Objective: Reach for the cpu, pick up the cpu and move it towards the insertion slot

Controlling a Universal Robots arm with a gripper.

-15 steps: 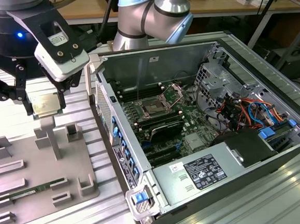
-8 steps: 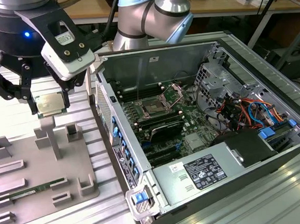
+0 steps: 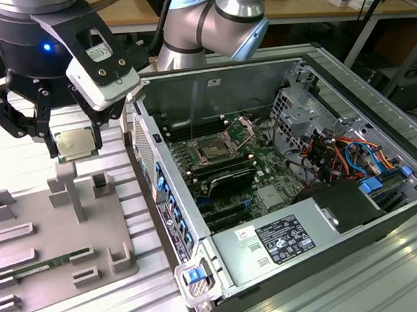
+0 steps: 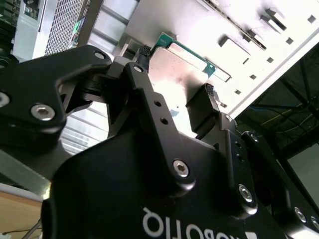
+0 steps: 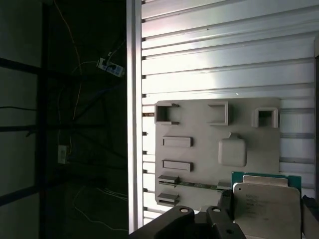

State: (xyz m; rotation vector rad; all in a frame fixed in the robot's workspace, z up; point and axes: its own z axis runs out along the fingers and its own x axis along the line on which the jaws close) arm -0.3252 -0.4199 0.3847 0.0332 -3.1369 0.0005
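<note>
the gripper (image 3: 74, 148) hangs in the air above the far end of the grey tray (image 3: 48, 226), toward the exterior view's left, with its two black fingers clamped on opposite edges of the cpu (image 3: 75, 141). the chip is lifted clear of the grey tray and held roughly flat, its silvery metal lid facing up. in the second wrist view the cpu (image 4: 172, 67) sits pinched between the finger pads (image 4: 205, 107), and its green edge shows beyond them. in the first wrist view the cpu (image 5: 266, 209) shows its grey lid on a green board, with the grey tray (image 5: 199, 164) beneath it and apart from it. the grey tray lies on a ribbed aluminium table (image 3: 7, 164). it carries a long thin green memory stick (image 3: 47, 264) in its raised holders, near the edge closest to the exterior camera. just beside the grey tray, toward the exterior view's right, stands an open computer case (image 3: 217, 83) with its motherboard exposed. the insertion slot (image 3: 213, 150) lies near the middle of that board, a dark square framed by a shiny metal bracket and thin wire levers, well apart from the held cpu. a grey power supply (image 3: 287, 240) sits in the case's near corner. the arm (image 3: 216, 18) curves over behind the case's far wall.
</note>
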